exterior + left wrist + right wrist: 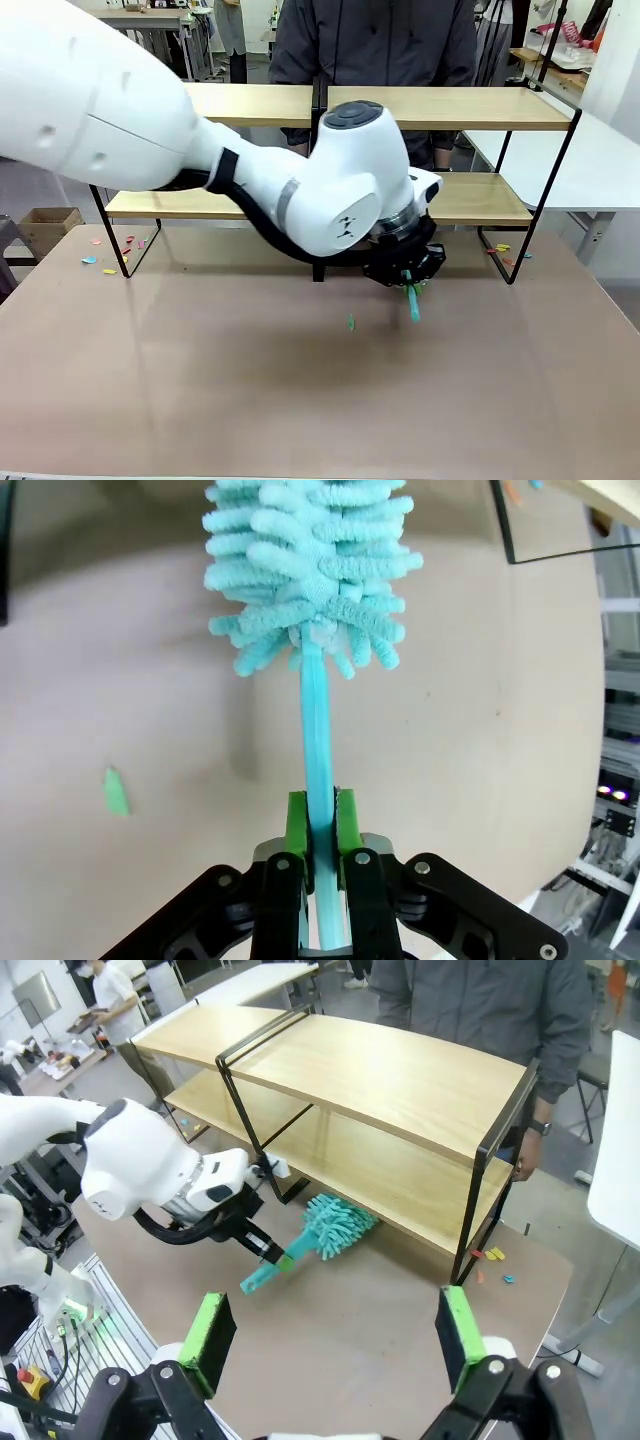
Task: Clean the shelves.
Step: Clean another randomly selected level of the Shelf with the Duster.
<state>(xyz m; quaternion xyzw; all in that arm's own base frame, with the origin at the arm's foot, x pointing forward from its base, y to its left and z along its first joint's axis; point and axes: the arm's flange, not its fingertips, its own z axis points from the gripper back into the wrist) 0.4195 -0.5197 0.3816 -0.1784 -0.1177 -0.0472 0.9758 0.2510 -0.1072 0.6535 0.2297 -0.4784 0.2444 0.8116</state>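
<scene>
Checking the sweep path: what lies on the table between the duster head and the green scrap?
Bare beige tabletop, in the left wrist view. The left pincer grips the duster by its handle; the green scrap lies apart to the side.

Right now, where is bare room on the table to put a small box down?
The near tabletop, in front of the shelves, is bare. It is crowded at the left gripper holding the duster, and by the paper scraps at the rack's feet.

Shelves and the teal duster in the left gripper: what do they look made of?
The wide two-tier shelves: pale matt wood-look boards with faint grain, in thin black, probably metal, framing. The fluffy teal duster: soft chenille-like strands, likely microfibre, on a smooth plastic-looking handle clamped in the left gripper.
</scene>
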